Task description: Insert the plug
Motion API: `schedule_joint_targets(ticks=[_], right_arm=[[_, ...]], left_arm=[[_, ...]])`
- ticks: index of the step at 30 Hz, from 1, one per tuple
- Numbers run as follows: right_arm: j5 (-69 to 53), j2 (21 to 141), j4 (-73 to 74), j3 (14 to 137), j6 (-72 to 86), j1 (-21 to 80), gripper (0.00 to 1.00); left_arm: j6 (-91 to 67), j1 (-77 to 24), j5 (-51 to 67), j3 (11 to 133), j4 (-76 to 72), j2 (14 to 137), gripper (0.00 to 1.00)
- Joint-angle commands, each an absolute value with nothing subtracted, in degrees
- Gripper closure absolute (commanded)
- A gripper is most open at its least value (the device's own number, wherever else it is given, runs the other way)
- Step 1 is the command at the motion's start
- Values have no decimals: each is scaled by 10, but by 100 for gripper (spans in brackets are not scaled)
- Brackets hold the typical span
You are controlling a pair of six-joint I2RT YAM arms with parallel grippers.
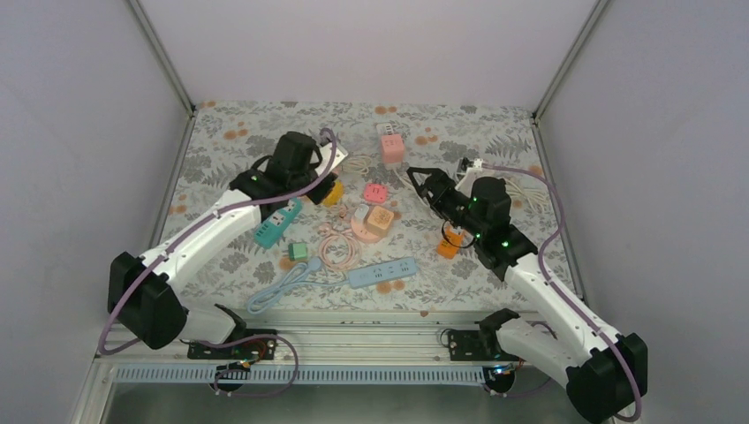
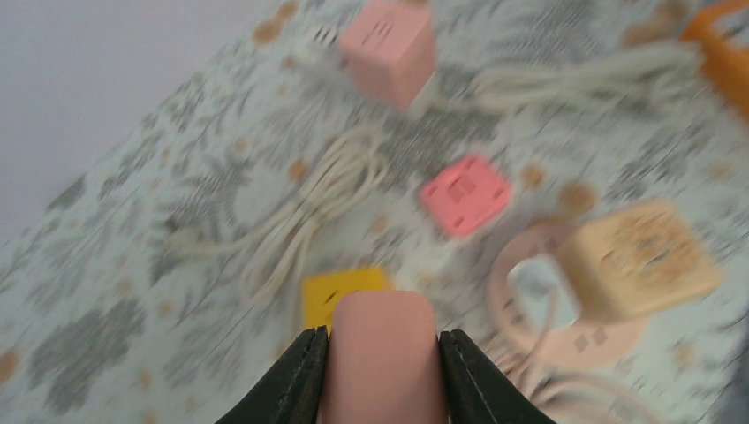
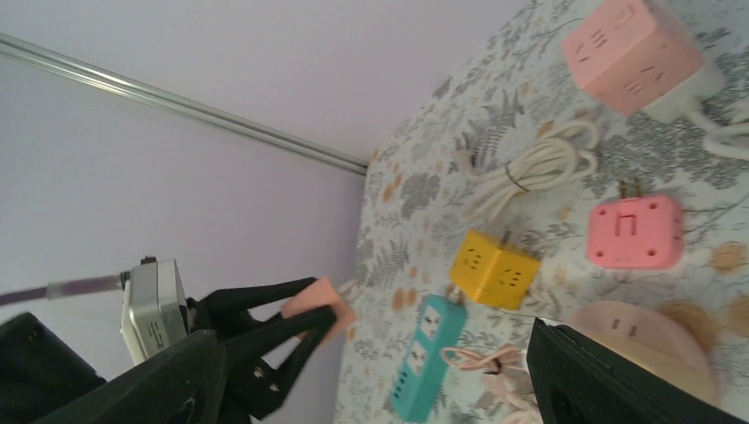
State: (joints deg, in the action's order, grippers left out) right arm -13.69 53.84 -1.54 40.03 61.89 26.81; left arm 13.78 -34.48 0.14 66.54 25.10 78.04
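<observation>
Floral tablecloth (image 1: pixel 495 124) (grey leaves, orange blooms) between lilac walls (image 1: pixel 371 44).

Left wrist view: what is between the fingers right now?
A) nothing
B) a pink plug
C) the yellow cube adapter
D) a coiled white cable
B: the pink plug is pinched between the two black fingers, while the yellow cube adapter and the white cable lie on the table beyond.
</observation>
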Motion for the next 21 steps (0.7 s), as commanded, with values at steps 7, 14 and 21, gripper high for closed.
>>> schedule_joint_targets(ticks=[7,14,21], right_arm=[[-161,527,16,364,537,243,12],[-158,535,20,362,516,237,14],[-148,538,19,355,520,233,14]], left_arm=[[252,-204,4,730,521,856,88],[258,-168,20,750,553,940,91],[236,-155,49,798,568,1002,89]])
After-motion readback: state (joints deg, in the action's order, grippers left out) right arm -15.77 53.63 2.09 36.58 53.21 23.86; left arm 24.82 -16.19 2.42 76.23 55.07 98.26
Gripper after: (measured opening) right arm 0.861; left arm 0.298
